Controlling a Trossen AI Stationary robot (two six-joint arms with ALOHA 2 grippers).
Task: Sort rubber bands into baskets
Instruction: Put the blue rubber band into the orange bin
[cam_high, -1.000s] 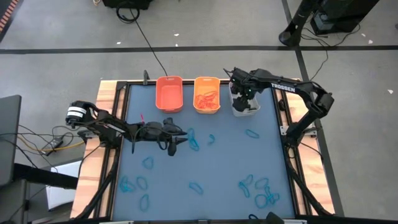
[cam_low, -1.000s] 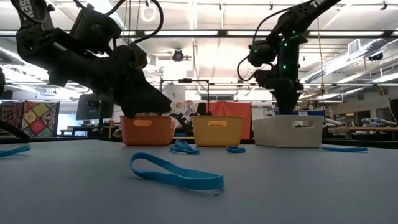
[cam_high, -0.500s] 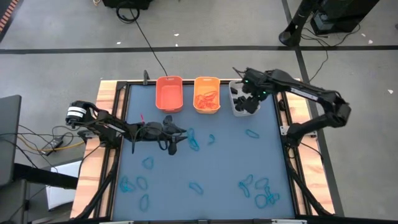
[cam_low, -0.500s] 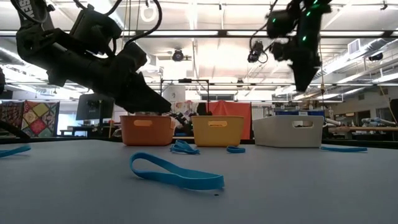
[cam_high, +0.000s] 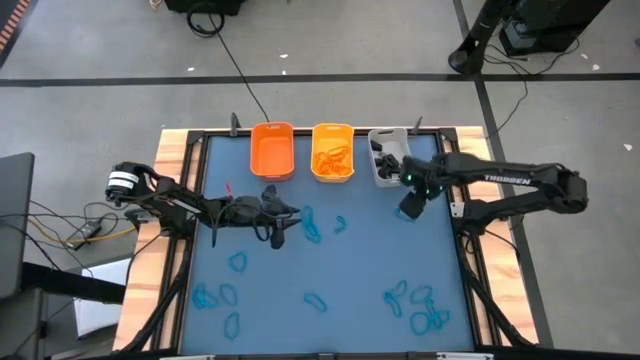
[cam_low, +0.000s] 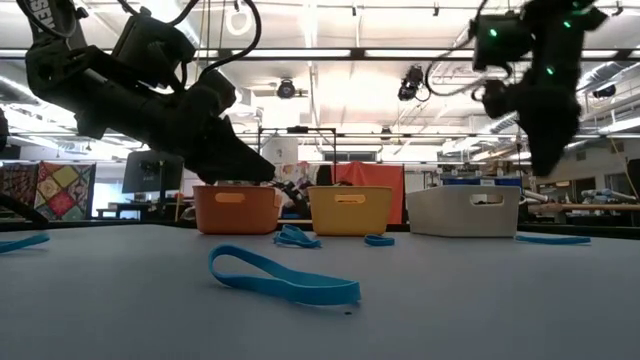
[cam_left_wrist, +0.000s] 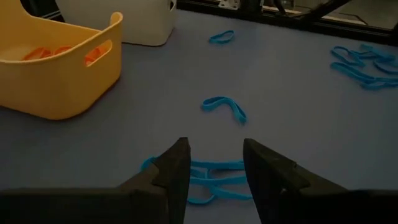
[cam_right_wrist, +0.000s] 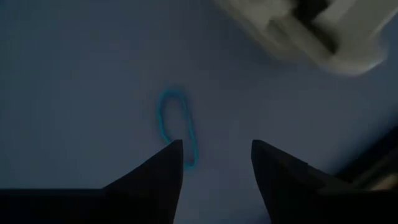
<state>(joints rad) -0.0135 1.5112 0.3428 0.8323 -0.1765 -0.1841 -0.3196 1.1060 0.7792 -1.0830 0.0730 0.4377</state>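
Observation:
Three baskets stand in a row at the table's far edge: orange (cam_high: 272, 150), yellow-orange (cam_high: 333, 152) holding orange rubber bands, and grey-white (cam_high: 388, 160) holding dark ones. Blue rubber bands lie flat all over the blue table top. My left gripper (cam_high: 285, 222) is low at the centre left and open; a small heap of blue bands (cam_left_wrist: 214, 182) lies just beyond its fingertips (cam_left_wrist: 214, 163). My right gripper (cam_high: 408, 207) hangs open and points down, just on the near side of the grey-white basket (cam_right_wrist: 311, 31). A single blue band (cam_right_wrist: 176, 123) lies on the table below it.
More blue bands lie at the near left (cam_high: 220, 298), near middle (cam_high: 316, 300) and in a cluster at the near right (cam_high: 420, 305). One long band (cam_low: 285, 280) lies close to the low camera. A black frame borders the table (cam_high: 195, 180).
My right gripper has moved away from over the grey-white basket and swung toward the table's near edge; it now hangs over the table above a blue band. The left arm has kept its place.

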